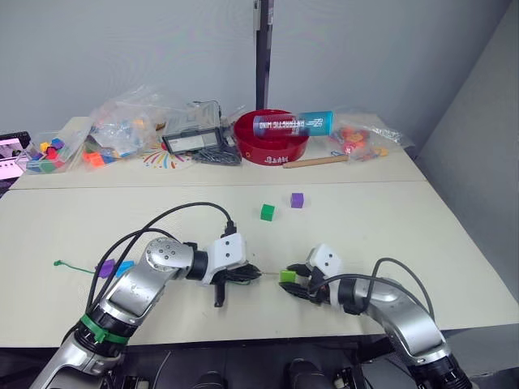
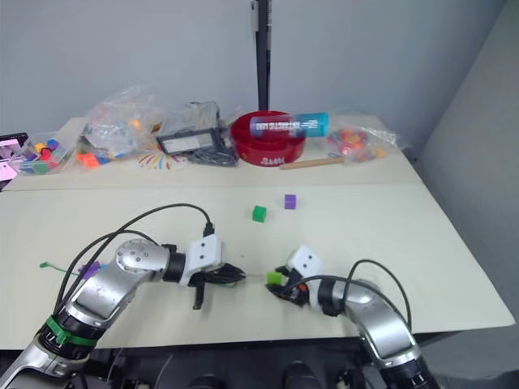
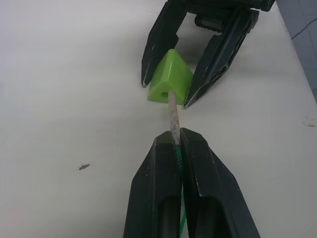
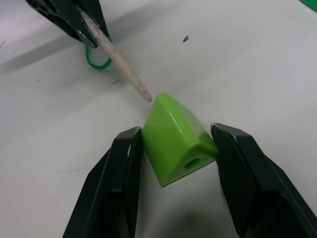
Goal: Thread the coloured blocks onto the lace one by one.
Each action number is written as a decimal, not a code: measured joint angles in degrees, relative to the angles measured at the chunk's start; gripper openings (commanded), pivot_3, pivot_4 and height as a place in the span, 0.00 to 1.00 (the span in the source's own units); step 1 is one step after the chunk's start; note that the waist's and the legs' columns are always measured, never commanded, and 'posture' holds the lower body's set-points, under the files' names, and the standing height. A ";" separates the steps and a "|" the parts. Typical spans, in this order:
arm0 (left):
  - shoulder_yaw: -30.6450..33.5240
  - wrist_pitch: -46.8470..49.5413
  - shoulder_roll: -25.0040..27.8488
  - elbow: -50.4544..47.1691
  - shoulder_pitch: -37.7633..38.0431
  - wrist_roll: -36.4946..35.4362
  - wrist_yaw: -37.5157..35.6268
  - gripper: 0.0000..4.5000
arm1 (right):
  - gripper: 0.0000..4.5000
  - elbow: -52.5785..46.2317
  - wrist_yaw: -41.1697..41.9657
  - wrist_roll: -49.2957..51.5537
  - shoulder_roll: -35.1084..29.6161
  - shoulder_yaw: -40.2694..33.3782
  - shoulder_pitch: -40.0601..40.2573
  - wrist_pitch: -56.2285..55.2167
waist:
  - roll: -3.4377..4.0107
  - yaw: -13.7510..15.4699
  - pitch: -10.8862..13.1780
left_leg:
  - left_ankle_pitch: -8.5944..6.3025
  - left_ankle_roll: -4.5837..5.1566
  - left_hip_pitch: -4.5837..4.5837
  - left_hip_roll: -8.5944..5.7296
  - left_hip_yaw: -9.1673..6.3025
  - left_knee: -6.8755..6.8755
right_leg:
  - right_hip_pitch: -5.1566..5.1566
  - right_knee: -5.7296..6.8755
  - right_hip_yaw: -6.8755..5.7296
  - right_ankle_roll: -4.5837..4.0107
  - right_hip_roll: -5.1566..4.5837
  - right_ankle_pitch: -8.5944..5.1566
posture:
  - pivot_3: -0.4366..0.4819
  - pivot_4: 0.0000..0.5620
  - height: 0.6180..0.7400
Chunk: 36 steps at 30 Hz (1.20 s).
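Grey walls stood behind a pale cream table point(image 1: 454, 243), whose far edge, well beyond both grippers, carried a red bowl point(image 1: 272, 139) with a blue-capped tube point(image 1: 292, 124) lying across it, clear bags of mixed pieces point(image 1: 122, 126) off to the left, a black device point(image 1: 193, 139) just beside the bowl, another bag point(image 1: 357, 139) to the right, and a wooden stick point(image 1: 316, 162) in front of the bowl. Near the front edge the two arms met: the left gripper point(image 3: 177, 144) had its fingers pressed closed on the lace point(image 3: 173, 111), whose pale stiff tip stuck out past the fingertips, green string running back between them. Directly ahead of that tip, the right gripper point(image 4: 178, 144) clamped the light green block point(image 4: 176, 139) between its two fingers, the block tilted with one corner edge upward and a hole showing in the face toward the wrist. From the left wrist the tip seemed to reach the block's near face at its hole; from the right wrist it touched or stood just short of the block's far edge, and I could not tell whether it had entered. Beyond the grippers, between them and the bowl, lay the dark green block point(image 1: 268, 212) and a purple block point(image 1: 297, 199), near each other but apart. Outward of the left arm, another purple block point(image 1: 106, 268) and the blue block point(image 1: 124, 267) sat side by side, the lace's far end trailing past them
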 measured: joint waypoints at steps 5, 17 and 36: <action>-0.52 -0.01 -0.31 0.28 -0.02 0.02 -0.12 0.00 | 0.38 -1.18 -2.10 0.61 0.67 -0.07 0.73 1.33 | 0.00 0.05 0.00 | 0.00 0.00 -0.01 -0.01 0.00 0.00 | 0.00 -0.01 0.00 0.00 -0.01 0.00 | 0.48 0.27 0.92; -0.84 -6.45 -2.19 6.75 0.62 0.66 -0.91 0.00 | 0.38 -1.90 -2.49 1.69 -0.42 0.16 1.19 1.58 | 0.00 0.56 0.00 | 0.00 0.00 -0.03 -0.02 0.01 0.00 | 0.00 -0.05 0.00 0.01 -0.02 -0.01 | 0.48 0.27 0.92; 0.06 -6.58 -3.71 6.98 3.12 0.48 0.01 0.00 | 0.38 -1.90 -2.47 1.73 -0.82 0.51 1.00 1.68 | 0.00 0.81 0.00 | 0.00 0.00 -0.03 -0.02 0.03 0.00 | 0.00 -0.07 0.01 0.01 -0.03 -0.01 | 0.48 0.27 0.92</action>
